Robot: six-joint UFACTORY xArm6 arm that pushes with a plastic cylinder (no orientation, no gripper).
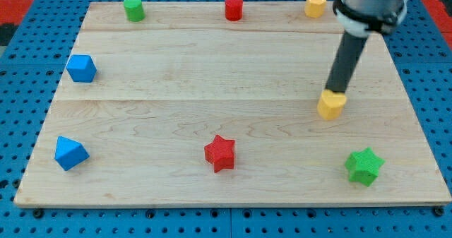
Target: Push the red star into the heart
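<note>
My tip is at the right side of the wooden board, touching or just behind the far edge of a yellow block whose shape I take for the heart, though I cannot be sure of it. There are no jaws on this arm, only the straight dark rod, so nothing opens or clamps. The red star lies near the front edge at about the middle of the board, well apart from my tip and to the left of the yellow block. A green star sits in the near right corner. Along the far edge stand a green cylinder, a red cylinder and a second yellow block. On the left side are two blue blocks, one farther back and one nearer.
</note>
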